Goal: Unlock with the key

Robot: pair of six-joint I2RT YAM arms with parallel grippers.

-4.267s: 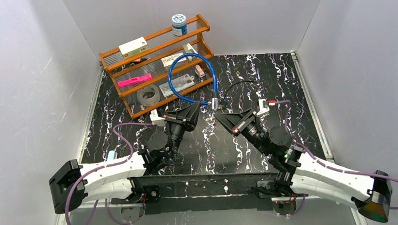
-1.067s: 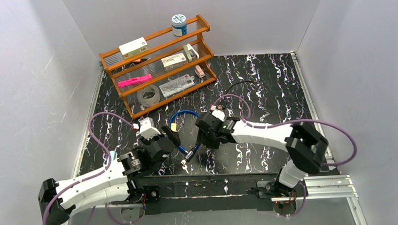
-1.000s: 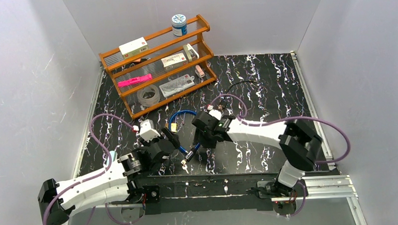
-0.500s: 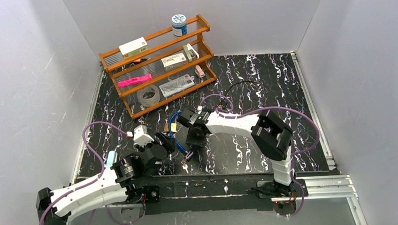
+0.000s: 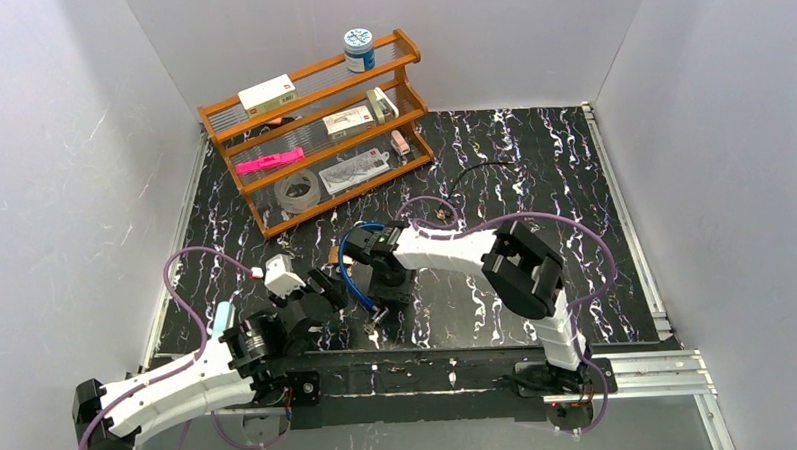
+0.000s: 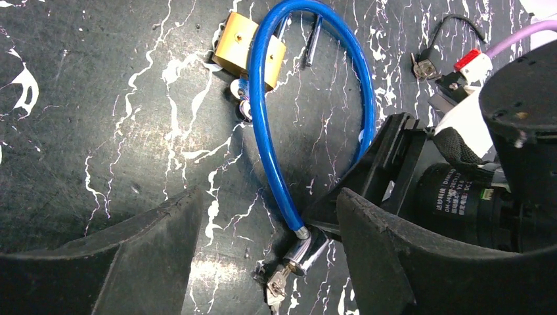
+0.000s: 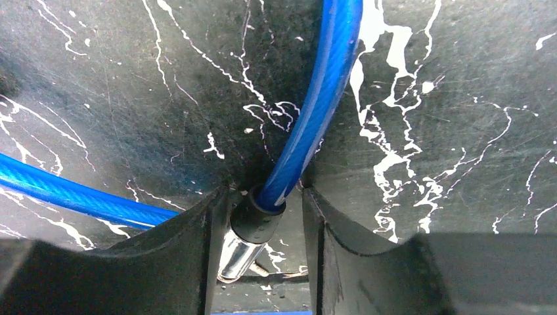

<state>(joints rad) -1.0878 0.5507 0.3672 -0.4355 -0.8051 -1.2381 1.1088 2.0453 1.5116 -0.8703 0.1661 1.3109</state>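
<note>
- Top external view: we see a black marbled table (image 5: 573, 179).
- Our left gripper (image 6: 263, 262) hangs low, fingers wide apart, holding nothing.
- Our right gripper (image 7: 263, 197) straddles the black end of the blue cable lock (image 7: 322, 98).
- The lock lies looped near the table's front middle.
- Small keys (image 6: 276, 285) touch its silver tip.
</note>
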